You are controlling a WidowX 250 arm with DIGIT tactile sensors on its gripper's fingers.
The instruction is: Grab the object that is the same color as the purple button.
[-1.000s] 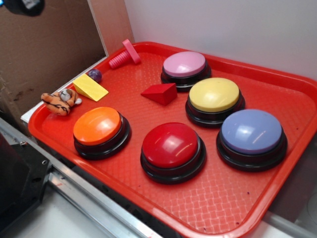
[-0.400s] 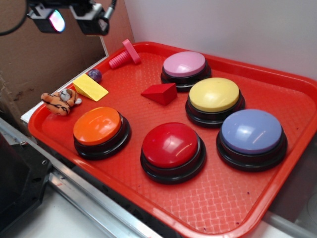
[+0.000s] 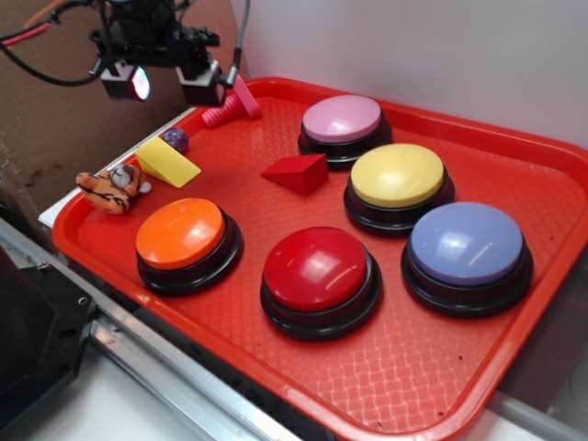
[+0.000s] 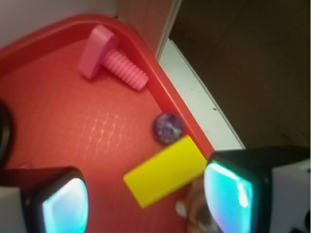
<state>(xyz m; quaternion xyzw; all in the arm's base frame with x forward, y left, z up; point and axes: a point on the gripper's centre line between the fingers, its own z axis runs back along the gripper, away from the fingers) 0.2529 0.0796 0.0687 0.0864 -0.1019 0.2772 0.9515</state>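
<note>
a red tray [image 3: 432,367] with a waffle texture sits by a white wall and brown board. the marble [image 4: 168,127], dark purple and speckled, lies at the tray's rim, just beside the yellow wedge [image 4: 165,171]. gripper [image 4: 146,194] hangs above the tray, jaws spread wide, empty.

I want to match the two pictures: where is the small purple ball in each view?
Exterior: the purple ball sits at the tray's far left edge, just behind the yellow wedge.
Wrist: the ball is near centre, just above the wedge.
Shared landmark: the pink bolt.
</note>
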